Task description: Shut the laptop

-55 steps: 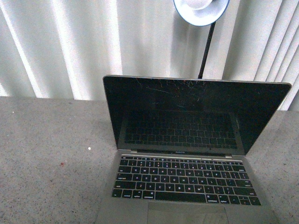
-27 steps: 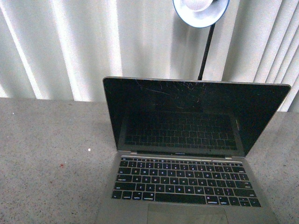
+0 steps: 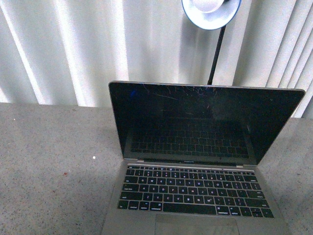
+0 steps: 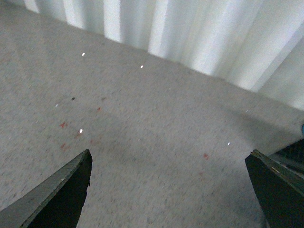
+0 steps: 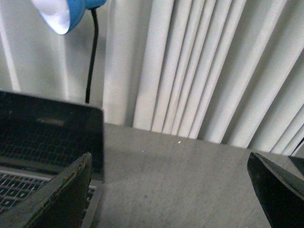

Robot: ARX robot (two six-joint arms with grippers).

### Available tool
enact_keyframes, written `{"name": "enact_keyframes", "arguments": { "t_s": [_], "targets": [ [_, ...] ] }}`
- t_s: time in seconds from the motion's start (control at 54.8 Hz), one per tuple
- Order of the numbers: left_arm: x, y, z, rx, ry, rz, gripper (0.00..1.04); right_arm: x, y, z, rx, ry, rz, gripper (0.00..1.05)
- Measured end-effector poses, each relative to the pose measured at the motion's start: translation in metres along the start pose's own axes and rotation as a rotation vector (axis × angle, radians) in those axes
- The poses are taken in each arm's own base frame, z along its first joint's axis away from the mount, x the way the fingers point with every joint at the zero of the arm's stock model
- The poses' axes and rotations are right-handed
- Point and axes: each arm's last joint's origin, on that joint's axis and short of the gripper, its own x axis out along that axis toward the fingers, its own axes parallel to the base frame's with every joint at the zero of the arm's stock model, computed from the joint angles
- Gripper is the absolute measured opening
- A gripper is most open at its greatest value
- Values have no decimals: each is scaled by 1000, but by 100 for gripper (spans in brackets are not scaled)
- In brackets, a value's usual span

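Laptop (image 3: pixel 195 166) stands open on the speckled grey table (image 3: pixel 49 147), screen upright, between the left gripper (image 4: pixel 170 152) and right gripper (image 5: pixel 169 155), whose fingers gape wide beside it, touching nothing.

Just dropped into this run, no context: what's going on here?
A two-arm robot is meant to close the laptop, which stands open on the grey table, screen dark and scratched. Nothing touches it yet. The left end effector hangs open over the table beside the laptop; the right end effector, also open, hangs near the screen's right edge. Neither arm shows in the front view.
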Motion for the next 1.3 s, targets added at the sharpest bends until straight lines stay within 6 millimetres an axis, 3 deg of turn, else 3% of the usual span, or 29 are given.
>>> {"name": "enact_keyframes", "arguments": {
  "t_s": [0.128, 0.365, 0.529, 0.694, 0.84, 1.132, 1.296],
  "targets": [
    [36, -3, 26, 31, -63, -96, 98, 39, -31, 17, 16, -1, 12, 97],
    [93, -11, 54, 111, -28, -267, 98, 107, -74, 39, 54, 32, 86, 97],
    [122, -22, 77, 197, -27, -410, 98, 149, -99, 50, 41, 56, 159, 97],
    [148, -47, 92, 376, -9, -532, 98, 184, -117, 54, -25, 76, 236, 97],
    [170, -69, 99, 549, 20, -599, 98, 200, -120, 56, -72, 72, 299, 97],
    [209, -101, 130, 652, 11, -640, 98, 230, -107, 52, -120, 101, 449, 97],
    [224, -116, 129, 699, 81, -703, 98, 246, -94, 48, -140, 116, 546, 97]
  ]
}}
